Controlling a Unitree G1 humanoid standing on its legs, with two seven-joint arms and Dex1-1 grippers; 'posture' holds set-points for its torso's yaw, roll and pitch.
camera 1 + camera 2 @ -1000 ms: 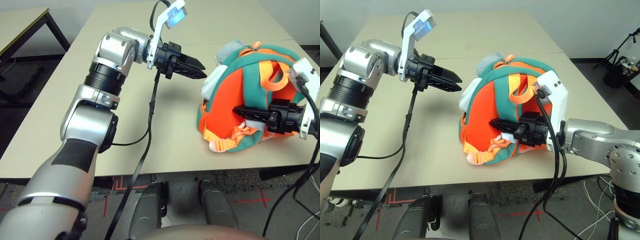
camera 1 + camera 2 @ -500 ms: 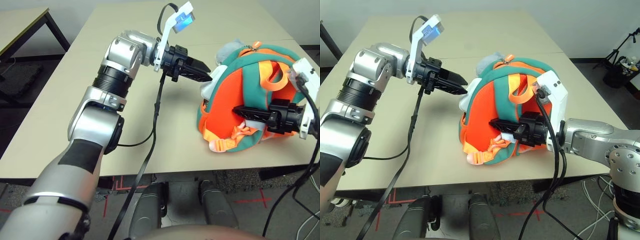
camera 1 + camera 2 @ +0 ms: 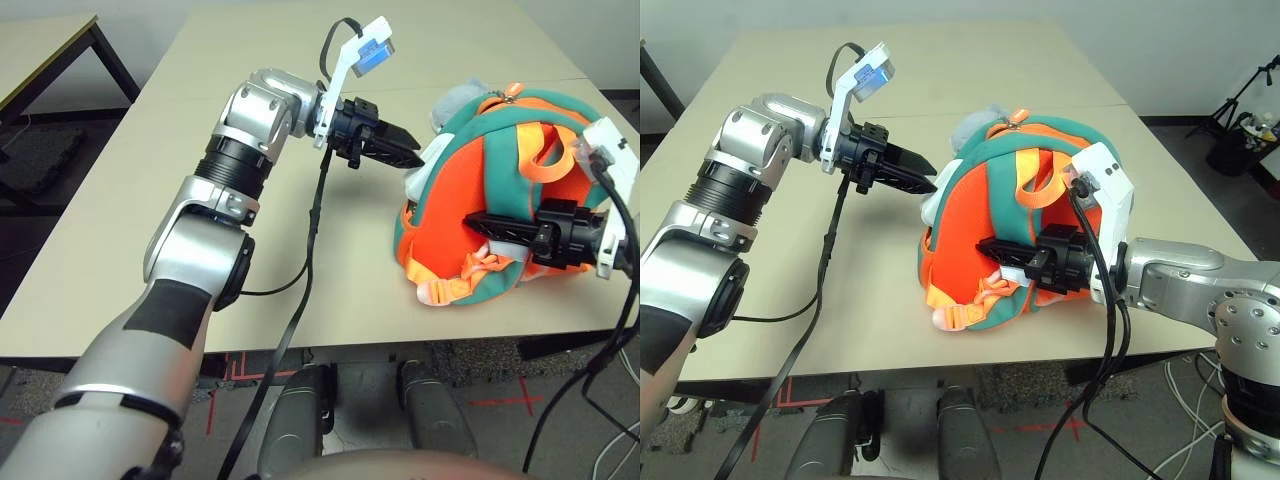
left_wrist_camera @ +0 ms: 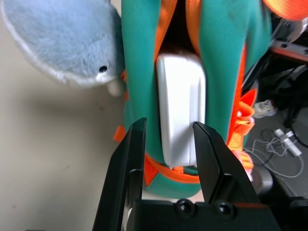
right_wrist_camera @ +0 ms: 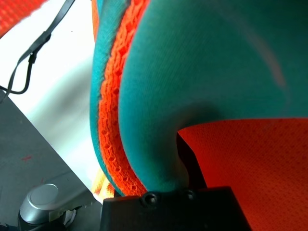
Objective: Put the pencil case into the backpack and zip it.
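Holding left end effector apart, just beside white pencil case partway inside open backpack. Keeping right end effector clamped on teal strap.

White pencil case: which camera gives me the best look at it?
The left wrist view: the pencil case shows nearly whole, lodged in the backpack's unzipped opening. Both eye views show only its protruding part beside the left gripper.
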